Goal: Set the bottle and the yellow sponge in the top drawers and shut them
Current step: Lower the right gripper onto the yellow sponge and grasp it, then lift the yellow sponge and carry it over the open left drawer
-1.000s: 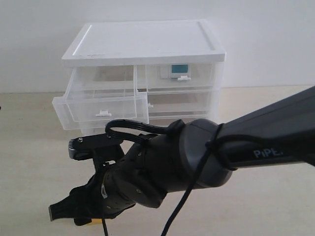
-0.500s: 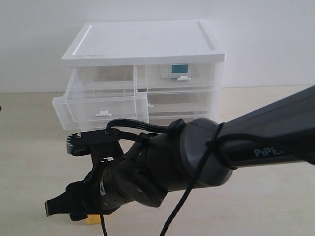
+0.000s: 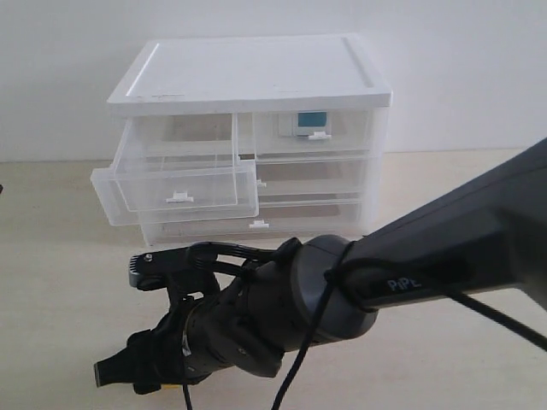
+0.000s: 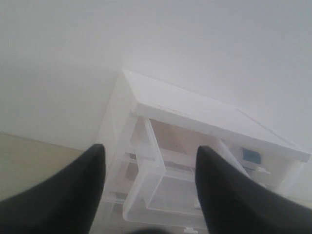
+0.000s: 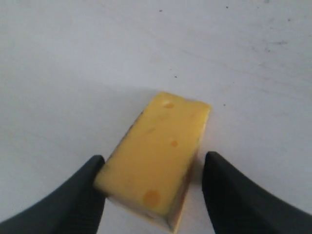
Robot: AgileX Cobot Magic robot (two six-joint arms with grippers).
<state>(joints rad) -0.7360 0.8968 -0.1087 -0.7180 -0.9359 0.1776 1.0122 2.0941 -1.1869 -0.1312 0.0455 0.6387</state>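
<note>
The yellow sponge (image 5: 156, 156) lies flat on the table between the fingers of my right gripper (image 5: 153, 161). That gripper is open; one finger touches the sponge's side and the other stands slightly apart. In the exterior view my right gripper (image 3: 137, 376) is low at the front left, and only a sliver of the sponge (image 3: 167, 387) shows. The left top drawer (image 3: 175, 190) is pulled out with nothing in it. The right top drawer (image 3: 312, 130) is shut, with the bottle (image 3: 312, 120) showing its teal label inside. My left gripper (image 4: 150, 149) is open, facing the cabinet.
The white drawer cabinet (image 3: 248, 73) stands at the back against a white wall, with two full-width drawers (image 3: 312, 179) below the top pair. My right arm (image 3: 410, 273) crosses the table's front from the right.
My right arm has sunk lower toward the table, and its gripper shifted slightly left, then back right, staying around the sponge. The drawers and bottle have not moved.
</note>
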